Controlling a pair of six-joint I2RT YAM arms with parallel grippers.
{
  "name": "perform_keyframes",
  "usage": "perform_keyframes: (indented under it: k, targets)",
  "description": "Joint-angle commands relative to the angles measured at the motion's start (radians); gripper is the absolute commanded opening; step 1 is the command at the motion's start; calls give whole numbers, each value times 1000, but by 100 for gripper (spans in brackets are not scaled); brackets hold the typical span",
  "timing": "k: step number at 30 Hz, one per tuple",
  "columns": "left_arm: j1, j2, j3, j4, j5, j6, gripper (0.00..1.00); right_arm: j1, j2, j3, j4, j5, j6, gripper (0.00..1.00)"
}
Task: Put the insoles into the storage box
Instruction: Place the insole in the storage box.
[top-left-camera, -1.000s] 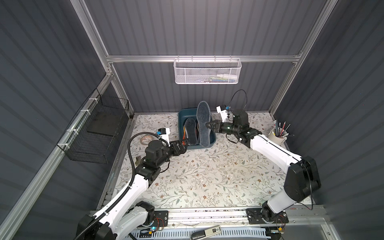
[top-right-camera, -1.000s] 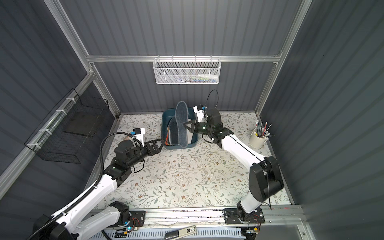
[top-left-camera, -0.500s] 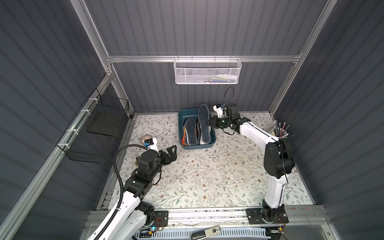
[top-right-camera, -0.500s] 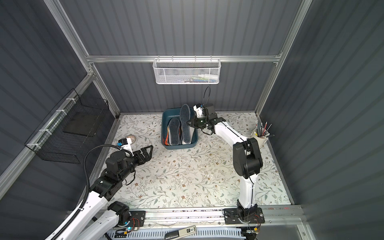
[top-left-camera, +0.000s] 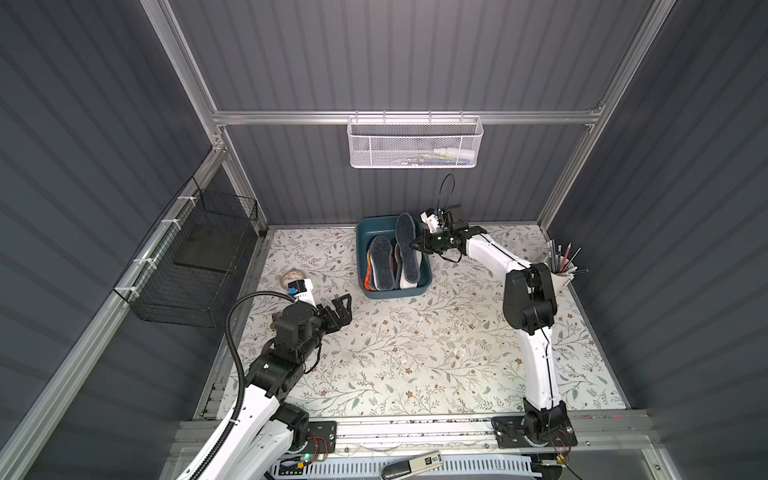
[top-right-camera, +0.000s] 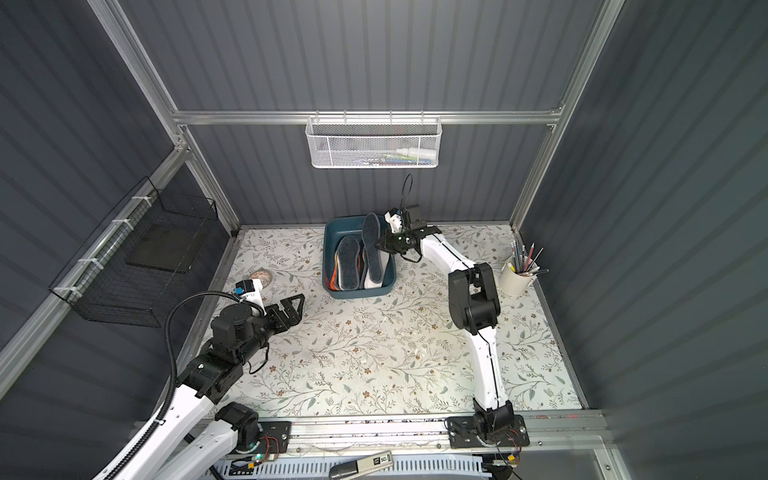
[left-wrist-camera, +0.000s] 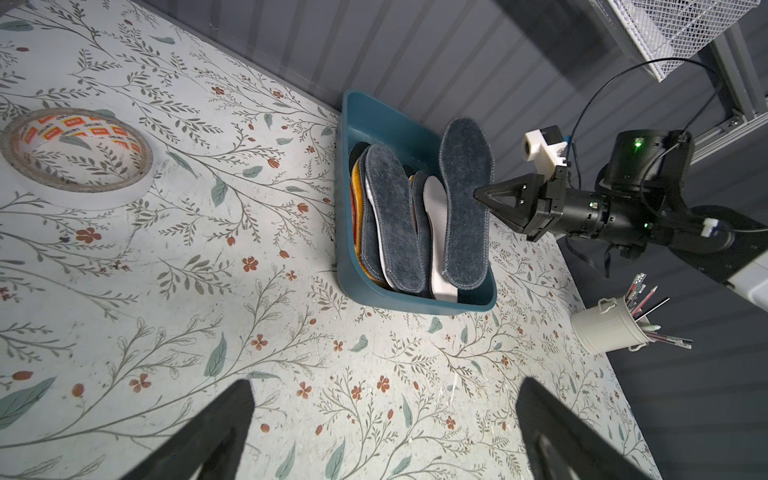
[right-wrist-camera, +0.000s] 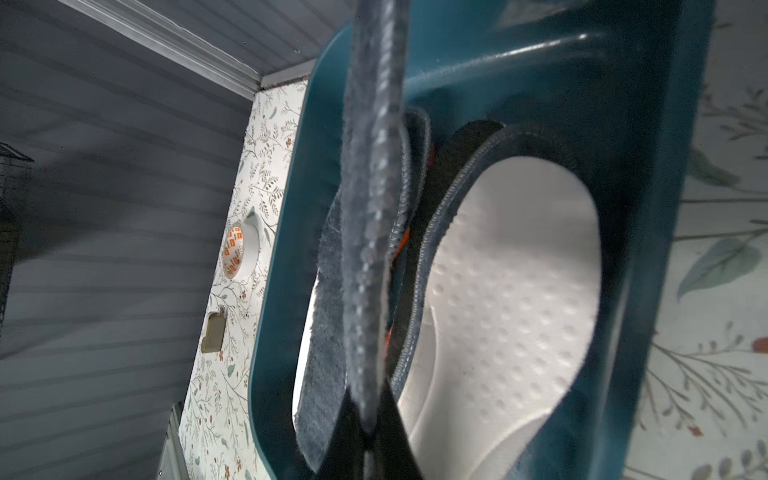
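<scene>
Insole (top-left-camera: 406, 243) of fuzzy grey hangs pinched at its edge in my right gripper (top-left-camera: 416, 245), long way matching the box (top-left-camera: 395, 293) just below; my left gripper (top-left-camera: 340, 311) is open, far away.

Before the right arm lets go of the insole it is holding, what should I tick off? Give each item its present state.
1. Right gripper shut on the fuzzy dark grey-blue insole: ok.
2. Insole's lower end inside the shallow dark teal plastic storage box: ok.
3. Insole lying flat in the box: not ok; it is tilted, with its upper end above the far rim.
4. Lower end resting on the stacked insoles: cannot tell.
5. Left gripper open and apart from the box: ok.
</scene>
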Motion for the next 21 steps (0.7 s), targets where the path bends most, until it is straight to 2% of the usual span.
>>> perform_keyframes:
  k: [1,4,6,10,15,18,20,21]
  targets:
    - [3,-10,1,-3,-12,22,100,2,30,45,-40,-28,-29,3]
    - [3,0,3,-3,-4,19,100,1,56,64,-79,-25,-29,6]
    - [3,1,4,-7,-1,15,100,2,63,70,-82,-18,-27,15]
    - [3,-11,8,-11,-17,19,100,2,47,95,-111,12,-47,44]
    - [3,-1,22,-3,-34,31,100,2,-66,75,-127,106,-89,66]
    - [3,16,23,19,-30,40,100,1,-205,-39,-55,167,-111,86]
    - [3,32,25,42,-30,49,100,4,-333,-195,100,196,-111,99]
    - [3,41,27,50,-31,52,100,5,-386,-267,164,202,-106,99]
